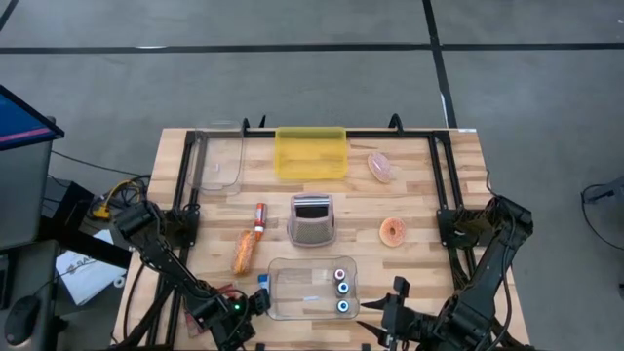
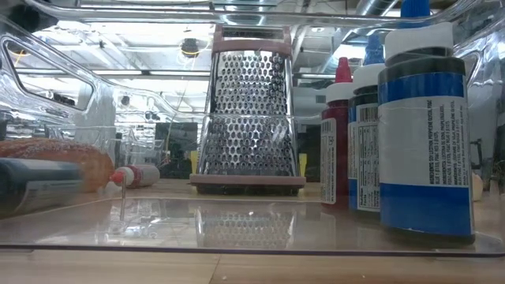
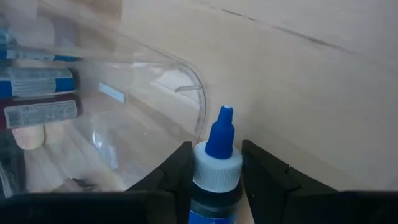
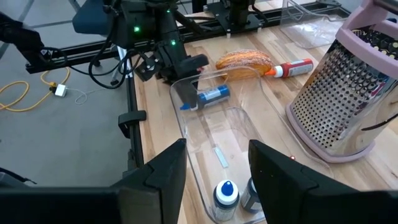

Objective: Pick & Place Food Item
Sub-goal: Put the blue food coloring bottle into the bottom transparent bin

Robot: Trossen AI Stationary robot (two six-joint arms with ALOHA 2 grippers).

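Your left gripper point(image 3: 214, 180) grasps the blue-capped bottle point(image 3: 216, 163) between its jaws, just left of the clear tray point(image 1: 283, 283) on the worktop's near edge. Your right gripper point(image 4: 216, 168) waits near-right, jaws apart.

A small blue-capped food-colouring bottle point(image 3: 217, 162) lay on its side, touching the outside of the near-left corner of a clear rectangular plastic tray point(image 1: 302, 292). Three similar upright bottles point(image 1: 342, 289), capped red and blue, stood in a row inside the tray's right end.
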